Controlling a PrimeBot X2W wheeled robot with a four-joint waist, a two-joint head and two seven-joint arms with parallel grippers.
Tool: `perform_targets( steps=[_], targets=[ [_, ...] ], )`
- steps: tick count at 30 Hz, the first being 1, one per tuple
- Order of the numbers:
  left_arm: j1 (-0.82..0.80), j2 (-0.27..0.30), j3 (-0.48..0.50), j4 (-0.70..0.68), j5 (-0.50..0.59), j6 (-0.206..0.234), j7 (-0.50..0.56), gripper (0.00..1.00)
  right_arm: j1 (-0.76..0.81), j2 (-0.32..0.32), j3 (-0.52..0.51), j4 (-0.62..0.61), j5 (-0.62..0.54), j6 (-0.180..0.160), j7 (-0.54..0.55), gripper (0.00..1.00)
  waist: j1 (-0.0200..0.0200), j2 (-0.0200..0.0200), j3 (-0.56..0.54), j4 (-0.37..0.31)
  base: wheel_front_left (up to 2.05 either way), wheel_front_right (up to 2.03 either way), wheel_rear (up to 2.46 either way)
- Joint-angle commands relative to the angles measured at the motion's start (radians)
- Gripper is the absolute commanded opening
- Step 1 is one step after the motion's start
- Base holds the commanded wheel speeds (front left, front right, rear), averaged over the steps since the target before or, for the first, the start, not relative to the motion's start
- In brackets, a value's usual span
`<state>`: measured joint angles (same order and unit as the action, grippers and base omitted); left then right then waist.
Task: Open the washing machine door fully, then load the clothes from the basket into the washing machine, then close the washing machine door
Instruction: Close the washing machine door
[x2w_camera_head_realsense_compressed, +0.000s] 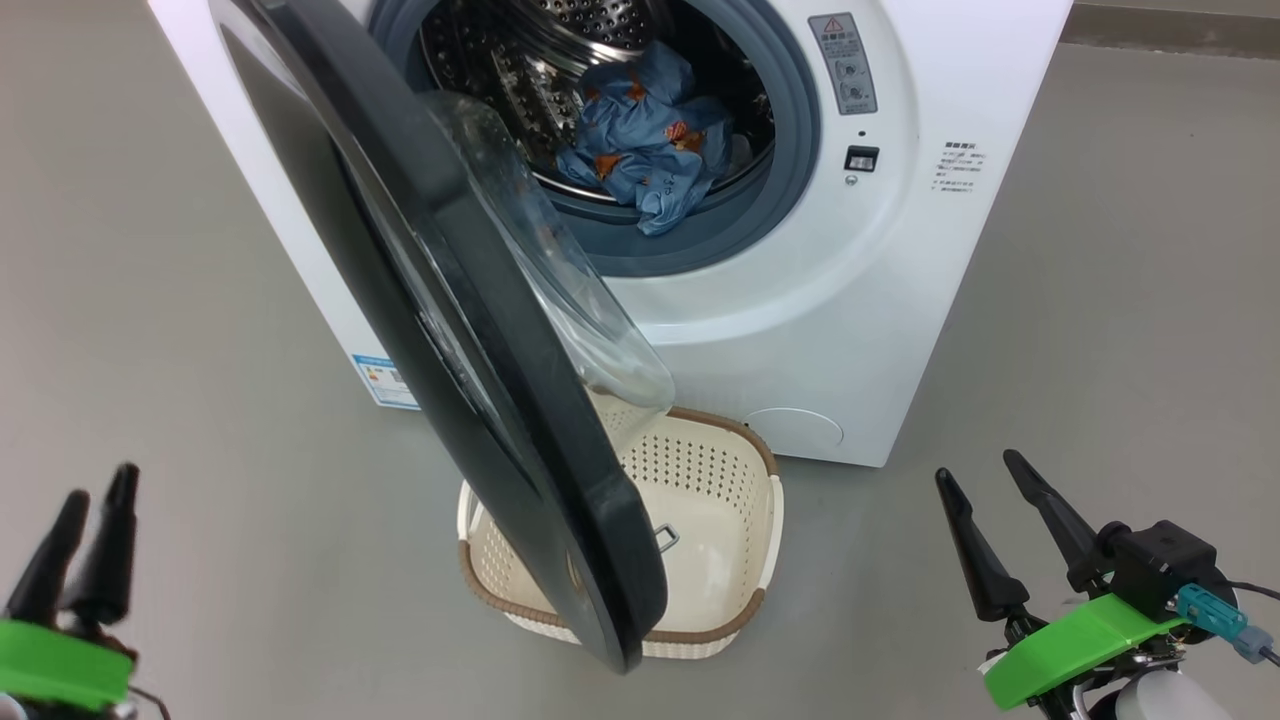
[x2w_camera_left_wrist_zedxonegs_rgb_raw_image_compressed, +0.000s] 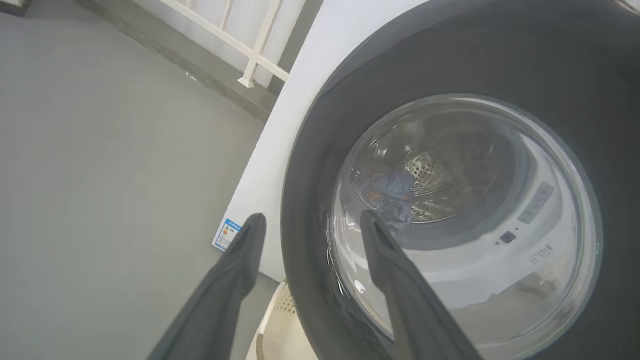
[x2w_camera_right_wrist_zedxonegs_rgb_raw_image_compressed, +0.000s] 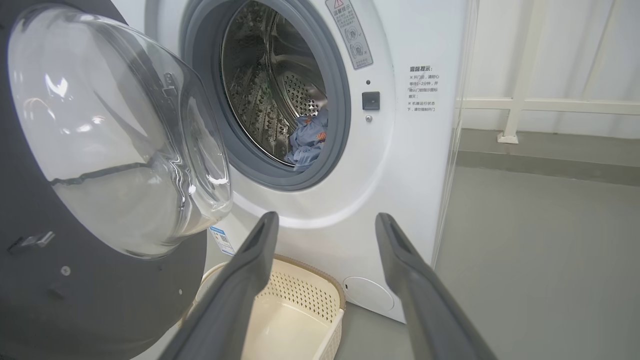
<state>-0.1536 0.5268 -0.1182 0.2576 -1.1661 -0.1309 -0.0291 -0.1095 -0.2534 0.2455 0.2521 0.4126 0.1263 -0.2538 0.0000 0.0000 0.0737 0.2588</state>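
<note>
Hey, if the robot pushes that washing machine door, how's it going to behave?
The washing machine door looks rigid, so it should swing on its hinge rather than flex. Its glossy black rim may prove slippery. The clothes drooping onto the gasket might get pinched.

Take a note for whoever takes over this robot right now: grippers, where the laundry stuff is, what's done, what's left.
Left gripper: open, empty. Right gripper: open, empty.
Light blue printed clothes lie in the steel drum of the white front-loading washing machine, one fold hanging over the lip.
Cream perforated plastic basket sits empty on the floor under the black-rimmed round glass door, which stands swung out.
Done: loading. Left: tuck fold, close door.
</note>
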Motion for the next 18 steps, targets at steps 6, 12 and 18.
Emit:
perform_targets(
  steps=[6, 12, 18],
  targets=[
    [-0.001, 0.088, -0.077, 0.025, 0.11, 0.0, -0.22, 1.0, 0.0, -0.01, 0.008, -0.025, -0.006, 0.004, -0.008, 1.0, 0.0, 0.0, -0.002, 0.004, 0.0, 0.0, 0.0],
    [0.009, 0.021, 0.003, 0.017, 0.363, 0.0, -0.232, 1.0, 0.0, -0.007, 0.005, -0.027, -0.007, 0.004, -0.008, 1.0, 0.0, 0.0, -0.002, 0.006, 0.0, 0.0, 0.0],
    [0.056, -0.066, 0.062, -0.018, 0.55, 0.0, -0.232, 1.0, -0.004, -0.006, 0.007, -0.027, -0.008, 0.004, -0.008, 1.0, 0.0, 0.0, 0.0, 0.0, 0.0, 0.0, 0.0]
  ],
)
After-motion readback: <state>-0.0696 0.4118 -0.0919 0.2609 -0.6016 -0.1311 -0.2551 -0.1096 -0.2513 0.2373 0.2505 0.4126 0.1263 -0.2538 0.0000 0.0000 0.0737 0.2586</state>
